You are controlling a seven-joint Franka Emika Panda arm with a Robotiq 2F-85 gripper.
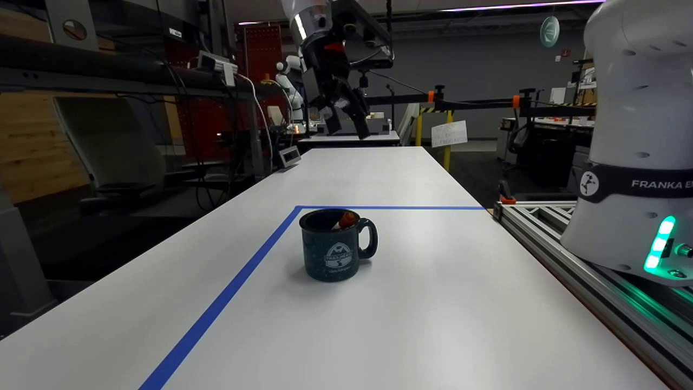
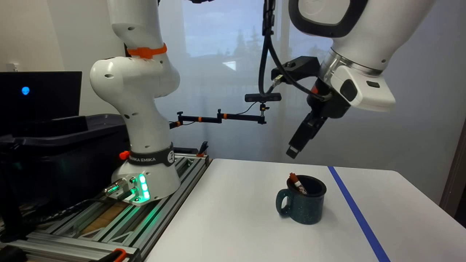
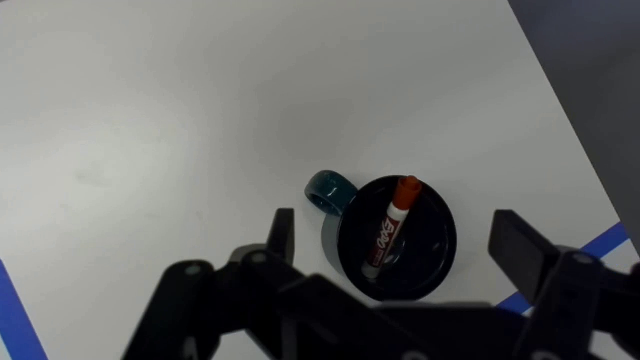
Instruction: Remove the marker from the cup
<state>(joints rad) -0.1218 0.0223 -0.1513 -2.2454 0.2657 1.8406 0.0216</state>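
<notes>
An Expo marker leans inside the navy mug, orange cap uppermost. Above the mug, the empty hand hangs with its fingers spread wide.

An office chair stands before wood panelling, and a purple light strip glows overhead. Through a window, faint trees are visible.
</notes>
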